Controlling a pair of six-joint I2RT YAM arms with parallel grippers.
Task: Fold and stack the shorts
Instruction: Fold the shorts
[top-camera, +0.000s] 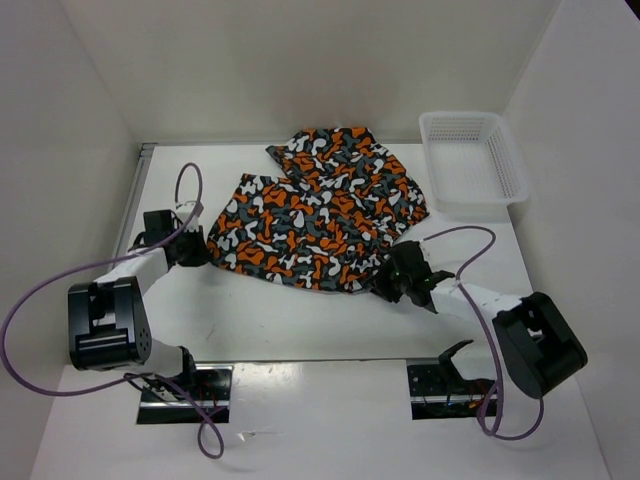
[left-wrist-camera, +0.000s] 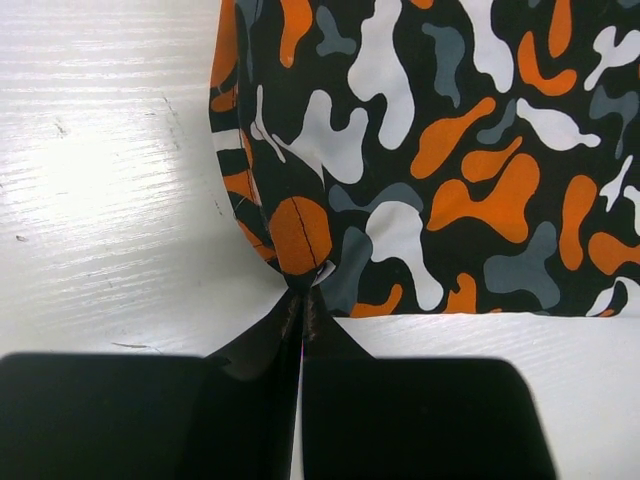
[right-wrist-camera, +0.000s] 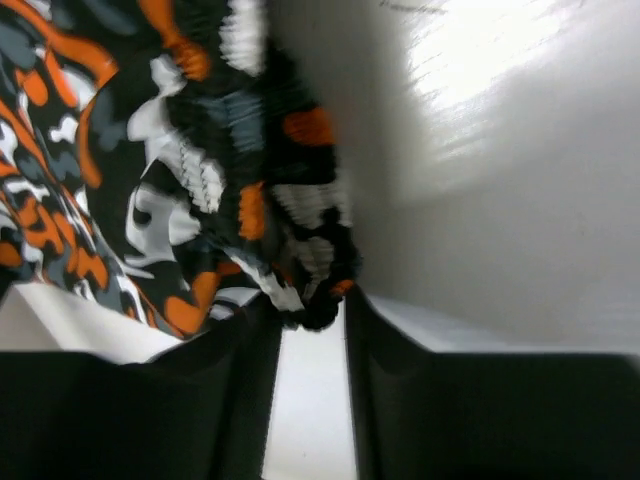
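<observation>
The camouflage shorts (top-camera: 320, 210) lie spread flat in the middle of the table, orange, grey, black and white. My left gripper (top-camera: 203, 247) sits at their near left corner. In the left wrist view it (left-wrist-camera: 302, 290) is shut on that corner of the shorts (left-wrist-camera: 450, 150), with the fabric pinched at the fingertips. My right gripper (top-camera: 393, 278) is at the near right corner. In the right wrist view its jaws (right-wrist-camera: 310, 300) stand apart, bare table showing between them. A bunched, ribbed edge of the shorts (right-wrist-camera: 200, 170) lies between the fingertips.
A white plastic mesh basket (top-camera: 476, 199) stands at the back right, just beyond the shorts' right edge. White walls close in the table at the back and both sides. Purple cables loop from both arms near the front.
</observation>
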